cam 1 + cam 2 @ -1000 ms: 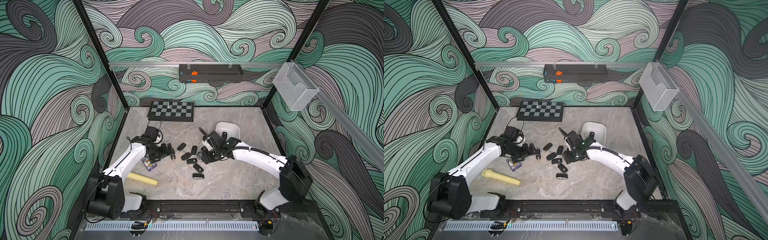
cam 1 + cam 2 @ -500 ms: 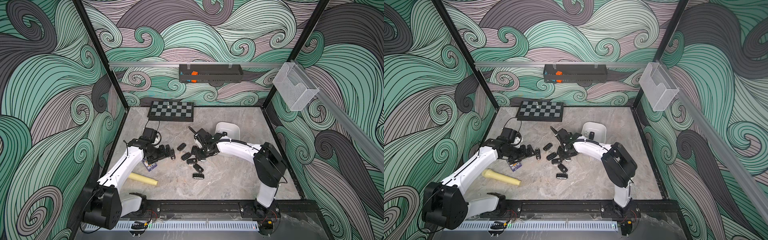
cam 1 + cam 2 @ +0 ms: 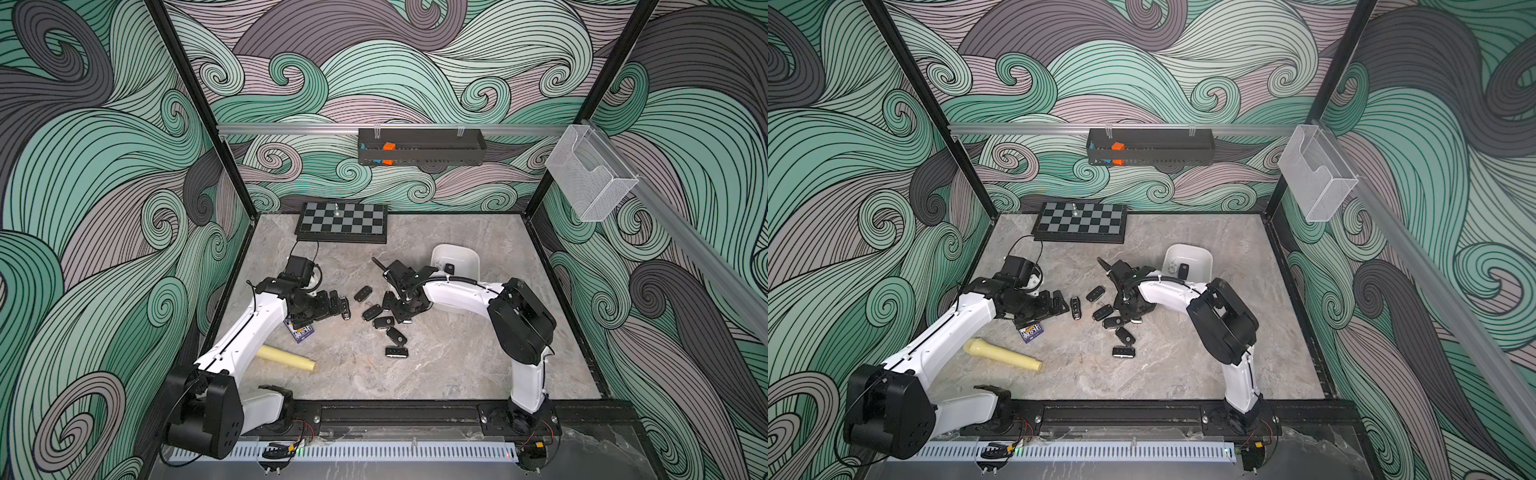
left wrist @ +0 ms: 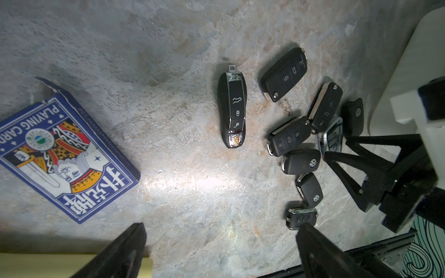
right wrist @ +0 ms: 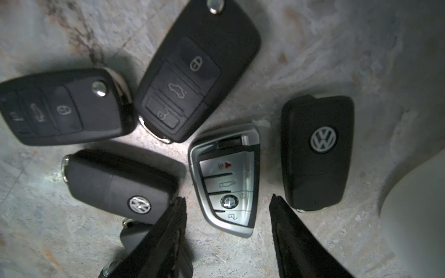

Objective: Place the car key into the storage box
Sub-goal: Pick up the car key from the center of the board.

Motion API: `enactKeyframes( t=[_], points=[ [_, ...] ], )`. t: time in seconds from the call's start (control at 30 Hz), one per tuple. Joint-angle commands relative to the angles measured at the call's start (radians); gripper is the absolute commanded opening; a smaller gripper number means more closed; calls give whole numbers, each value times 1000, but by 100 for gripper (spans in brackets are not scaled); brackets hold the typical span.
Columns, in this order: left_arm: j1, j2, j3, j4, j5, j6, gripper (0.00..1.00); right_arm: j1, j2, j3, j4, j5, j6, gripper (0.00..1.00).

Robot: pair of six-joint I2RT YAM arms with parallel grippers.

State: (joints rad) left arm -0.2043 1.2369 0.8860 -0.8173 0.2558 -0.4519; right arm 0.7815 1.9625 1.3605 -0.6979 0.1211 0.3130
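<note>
Several black car keys and one silver car key (image 5: 226, 178) lie in a loose pile on the stone table. My right gripper (image 5: 227, 199) is low over the pile and open. Its two fingers straddle the narrow end of the silver key, with table showing on both sides. In both top views the right gripper (image 3: 405, 309) (image 3: 1129, 309) covers part of the pile. The white storage box (image 3: 465, 253) (image 3: 1200, 253) stands just behind it, with a black key (image 3: 1182, 271) inside. My left gripper (image 4: 220, 226) (image 3: 332, 305) hangs wide open and empty beside a long glossy key (image 4: 233, 113).
A blue playing-card box (image 4: 60, 154) (image 3: 303, 332) and a yellow torch (image 3: 286, 358) lie by the left arm. A chessboard (image 3: 343, 222) sits at the back edge. A black tray (image 3: 419, 151) hangs on the back rail, and a mesh basket (image 3: 590, 183) on the right rail.
The right arm has folded its elbow inward and its gripper has come down over the key pile, with the jaws a little narrower. The left arm has barely shifted.
</note>
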Motion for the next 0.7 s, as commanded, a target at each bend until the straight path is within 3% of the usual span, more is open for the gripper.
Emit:
enactKeyframes(
  t=[0.0, 0.67],
  points=[
    [-1, -24, 12, -29, -18, 19, 99, 5, 19, 35, -20, 44, -25, 57],
    [-1, -49, 2, -38, -24, 11, 99, 22, 88, 48, -28, 74, -29, 54]
  ],
)
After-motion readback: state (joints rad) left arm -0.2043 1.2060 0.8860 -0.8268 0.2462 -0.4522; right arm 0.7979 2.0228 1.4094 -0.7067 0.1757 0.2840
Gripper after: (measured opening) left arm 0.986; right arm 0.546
